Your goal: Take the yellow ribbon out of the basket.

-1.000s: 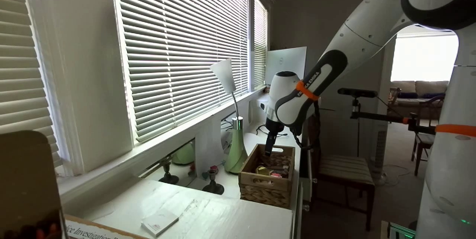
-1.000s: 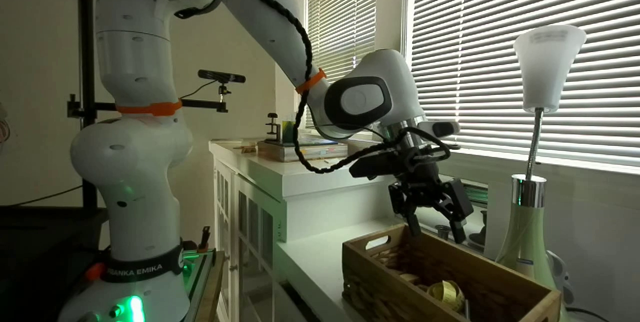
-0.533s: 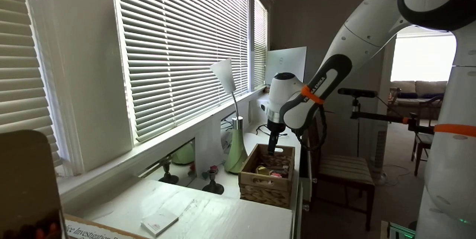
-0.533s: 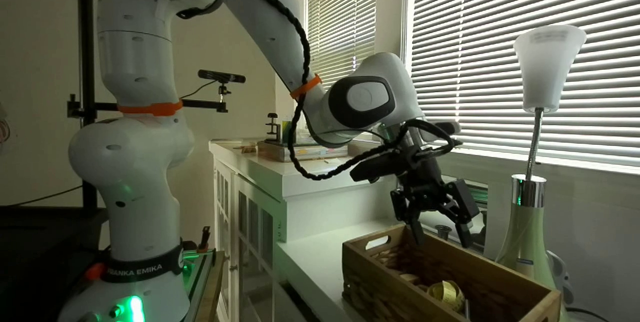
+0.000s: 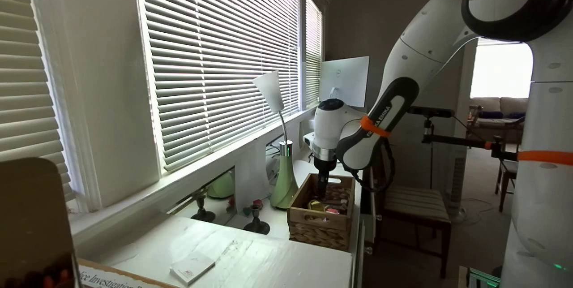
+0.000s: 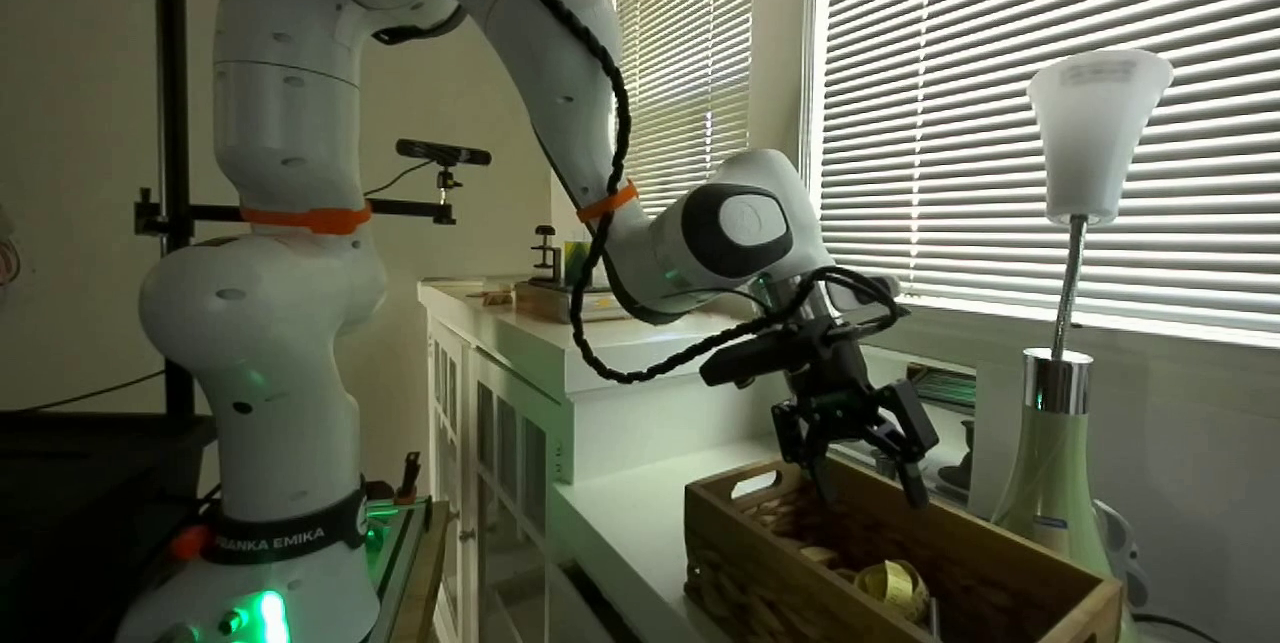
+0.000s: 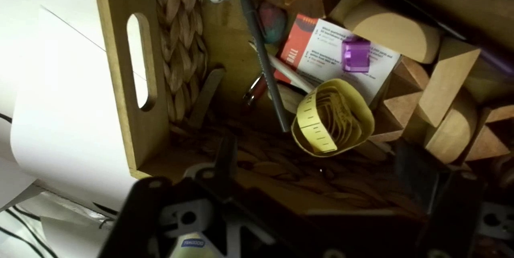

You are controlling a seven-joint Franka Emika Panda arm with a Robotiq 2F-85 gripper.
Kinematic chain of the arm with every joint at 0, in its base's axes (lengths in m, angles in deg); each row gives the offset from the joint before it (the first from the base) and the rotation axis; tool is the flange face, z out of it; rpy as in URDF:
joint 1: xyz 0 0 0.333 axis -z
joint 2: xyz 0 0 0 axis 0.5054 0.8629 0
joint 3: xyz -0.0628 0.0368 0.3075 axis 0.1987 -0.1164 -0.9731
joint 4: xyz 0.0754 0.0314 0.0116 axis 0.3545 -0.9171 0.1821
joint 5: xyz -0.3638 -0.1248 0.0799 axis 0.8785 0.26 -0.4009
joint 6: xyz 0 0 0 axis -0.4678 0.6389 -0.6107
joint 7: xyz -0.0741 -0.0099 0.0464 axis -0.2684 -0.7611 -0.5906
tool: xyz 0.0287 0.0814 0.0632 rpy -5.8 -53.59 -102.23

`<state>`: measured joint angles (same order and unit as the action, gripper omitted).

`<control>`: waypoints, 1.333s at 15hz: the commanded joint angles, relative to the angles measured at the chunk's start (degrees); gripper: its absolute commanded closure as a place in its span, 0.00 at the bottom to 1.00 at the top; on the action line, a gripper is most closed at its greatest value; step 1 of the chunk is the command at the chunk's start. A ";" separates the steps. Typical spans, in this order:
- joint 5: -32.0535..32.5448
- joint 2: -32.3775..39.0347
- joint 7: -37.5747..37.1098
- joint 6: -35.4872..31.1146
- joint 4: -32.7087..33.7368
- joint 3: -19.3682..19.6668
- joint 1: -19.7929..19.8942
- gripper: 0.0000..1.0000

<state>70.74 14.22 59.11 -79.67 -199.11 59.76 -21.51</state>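
Observation:
The yellow ribbon is a loosely coiled yellow measuring tape (image 7: 312, 123) with black marks, lying among other items in the basket. It also shows in both exterior views (image 5: 316, 206) (image 6: 893, 587). The basket (image 5: 318, 235) is a brown woven box with a wooden rim and handle slots; it also shows in an exterior view (image 6: 765, 573) and the wrist view (image 7: 146, 141). My gripper (image 7: 316, 149) is open and empty, its fingers apart. In both exterior views, the gripper (image 5: 322, 194) (image 6: 870, 497) points down at the basket's opening, above and apart from the tape.
Around the tape lie a grey pen (image 7: 263, 57), a printed card (image 7: 321, 49), a purple gem (image 7: 356, 55) and several wooden blocks (image 7: 449, 81). A green lamp (image 5: 284, 180) stands close beside the basket. A dark candlestick (image 5: 256, 223) stands nearby on the white counter.
My gripper has shifted slightly sideways and come down to the basket's opening, staying open. The tape and the basket have not moved.

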 commanded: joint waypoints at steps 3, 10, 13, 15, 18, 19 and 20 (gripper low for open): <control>7.06 4.34 -2.56 -1.89 1.05 0.11 -0.88 0.00; 24.16 7.64 -14.36 -2.99 3.82 1.54 -1.11 0.03; 27.07 8.92 -16.69 -3.69 4.48 1.57 -0.94 0.29; 29.69 9.65 -18.81 -3.96 5.08 1.71 -1.01 0.43; 33.97 10.66 -22.12 -4.52 5.91 1.86 -0.98 0.66; 35.49 10.98 -23.13 -4.91 6.19 1.88 -0.93 0.70; 37.07 11.28 -24.29 -5.50 6.47 1.89 -0.90 0.71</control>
<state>102.68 23.53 39.10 -82.76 -194.09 60.94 -22.17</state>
